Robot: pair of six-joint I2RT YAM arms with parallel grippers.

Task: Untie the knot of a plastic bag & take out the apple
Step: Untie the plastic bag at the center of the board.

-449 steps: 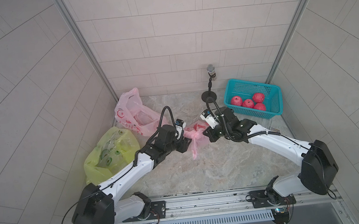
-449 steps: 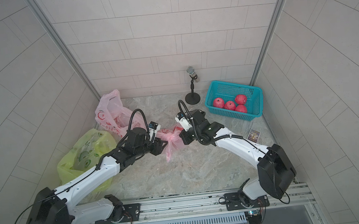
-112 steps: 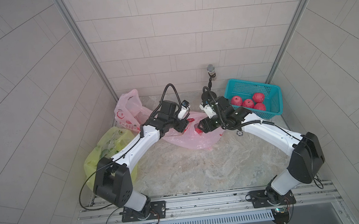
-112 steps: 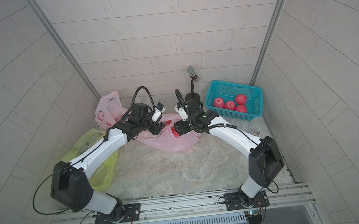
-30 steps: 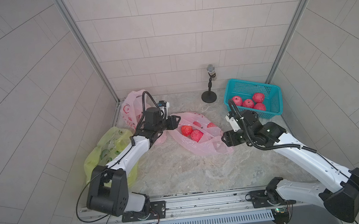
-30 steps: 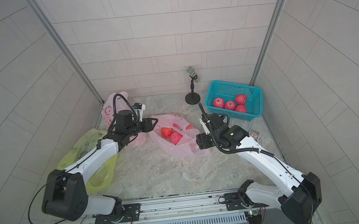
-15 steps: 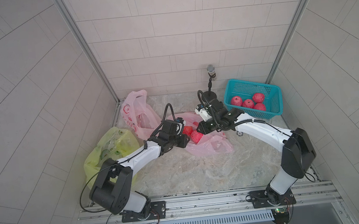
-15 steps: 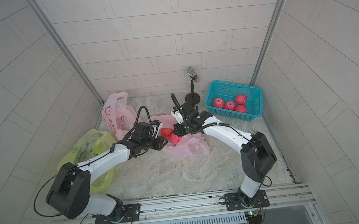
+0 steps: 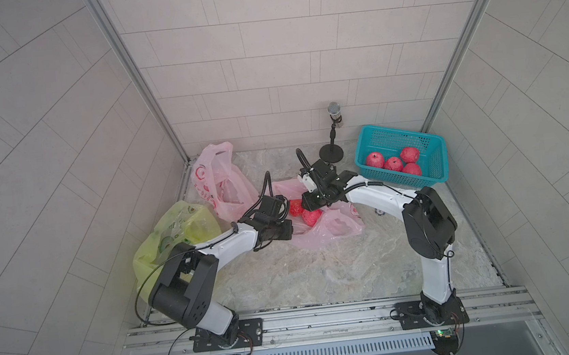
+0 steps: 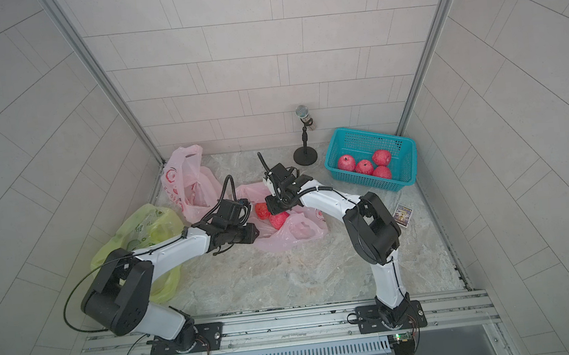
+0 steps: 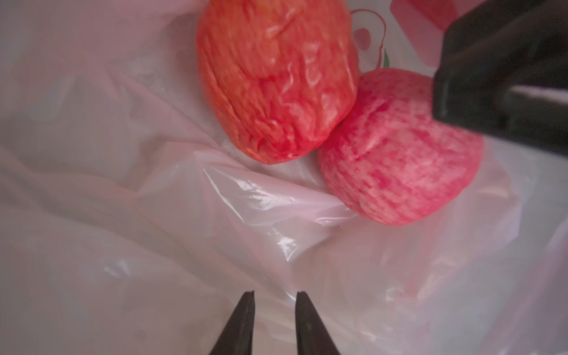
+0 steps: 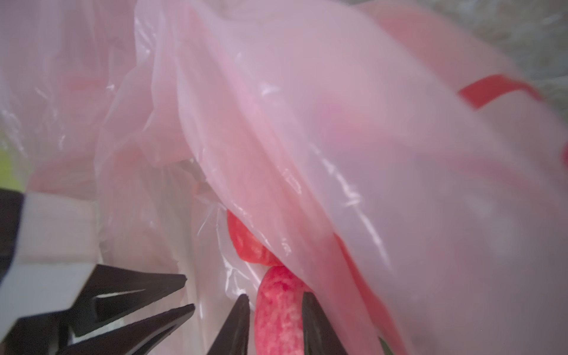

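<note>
Plainly the bag (image 9: 334,227) lay untied, apples (image 9: 310,216) not yet out; left claw (image 11: 274,296) and right claw (image 12: 274,299) were nearly clenched, the right at the speckled apple, the left at bare pink bag.

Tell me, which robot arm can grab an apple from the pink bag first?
Right. The right tool has the speckled apple just beyond its tips, while the left tool only faces bare pink bag.

Both arms reach inward, meeting at the bag (image 9: 334,228). Left gripper (image 11: 274,296) and right gripper (image 12: 275,296): jaws narrowly apart.
</note>
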